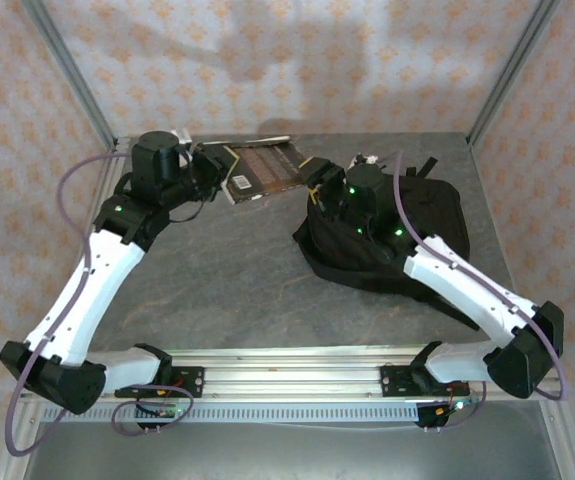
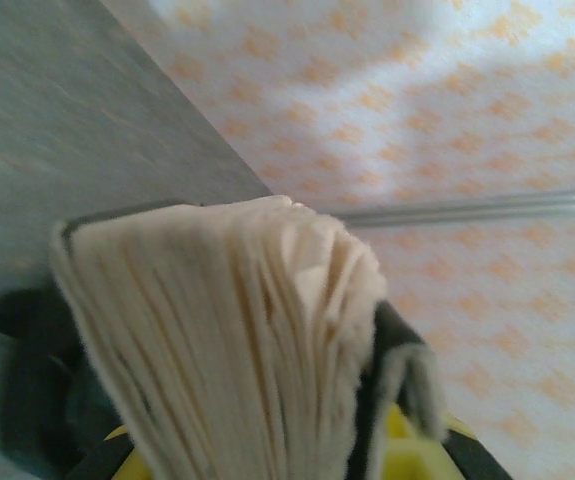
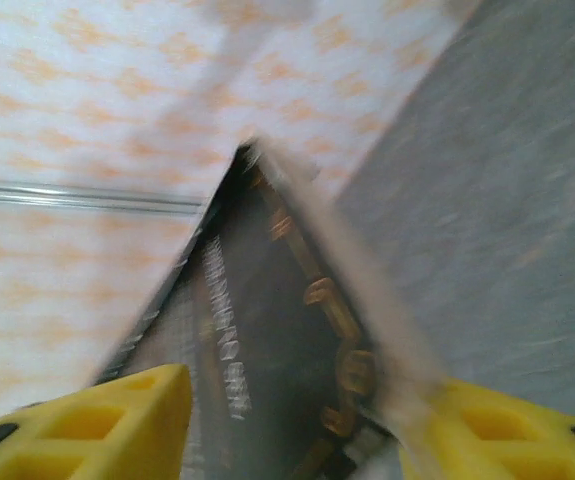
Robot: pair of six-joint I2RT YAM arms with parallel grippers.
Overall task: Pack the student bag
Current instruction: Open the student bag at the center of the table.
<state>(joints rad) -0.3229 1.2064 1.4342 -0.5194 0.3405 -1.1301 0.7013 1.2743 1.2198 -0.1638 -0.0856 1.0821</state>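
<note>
Beside the student bag (image 1: 439,208), a book (image 1: 262,170).

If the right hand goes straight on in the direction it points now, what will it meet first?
The dark book with orange lettering: its cover lies right between the right hand's open fingers. Behind it is probably the patterned wall; the blur leaves depth unclear.

Black student bag (image 1: 435,207) lies slumped, right rear.

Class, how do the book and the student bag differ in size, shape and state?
The book is flat and stiff; the student bag is far bigger, soft and slumped. The left gripper clamps the book; the student bag lies ungripped on the table. Both look dark.
</note>
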